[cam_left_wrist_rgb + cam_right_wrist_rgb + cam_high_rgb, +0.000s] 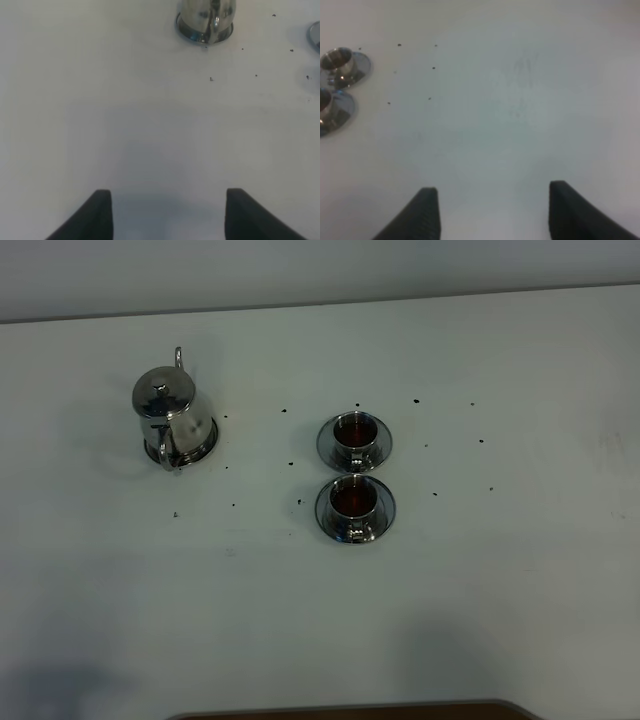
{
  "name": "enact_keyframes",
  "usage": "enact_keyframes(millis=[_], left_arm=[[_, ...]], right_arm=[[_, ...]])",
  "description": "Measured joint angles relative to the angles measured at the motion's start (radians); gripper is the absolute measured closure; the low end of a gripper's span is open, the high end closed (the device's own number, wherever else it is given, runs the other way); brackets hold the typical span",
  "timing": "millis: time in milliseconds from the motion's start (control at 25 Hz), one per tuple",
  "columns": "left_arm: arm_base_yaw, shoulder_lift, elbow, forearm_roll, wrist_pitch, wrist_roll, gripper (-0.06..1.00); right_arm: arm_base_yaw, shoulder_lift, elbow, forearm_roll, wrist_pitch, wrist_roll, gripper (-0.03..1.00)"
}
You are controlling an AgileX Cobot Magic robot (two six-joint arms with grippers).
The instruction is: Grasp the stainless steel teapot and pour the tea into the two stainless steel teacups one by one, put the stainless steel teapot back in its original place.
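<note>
The stainless steel teapot (170, 412) (206, 17) stands upright on its round steel disc (207, 440) at the left of the white table, lid on, spout toward the back. Two stainless steel teacups sit on saucers at the middle: the far cup (352, 432) (338, 60) and the near cup (353, 500) (324, 102), both holding dark reddish-brown tea (351, 497). My left gripper (167, 212) is open over bare table, well short of the teapot. Wide apart from the cups, my right gripper (492, 212) is open too. Neither arm appears in the high view.
Small dark specks (290, 462) are scattered on the table (480, 580) around the pot and cups. A dark brown edge (350, 710) shows at the table's front. The wall line runs along the back.
</note>
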Motion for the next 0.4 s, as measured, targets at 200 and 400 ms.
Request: enact_keyframes(millis=[200,400], left_arm=[[0.000,0.000,0.000,0.000,0.000,0.000,0.40],[0.000,0.000,0.000,0.000,0.000,0.000,0.40]], right_arm=[[0.000,0.000,0.000,0.000,0.000,0.000,0.49],[0.000,0.000,0.000,0.000,0.000,0.000,0.49]])
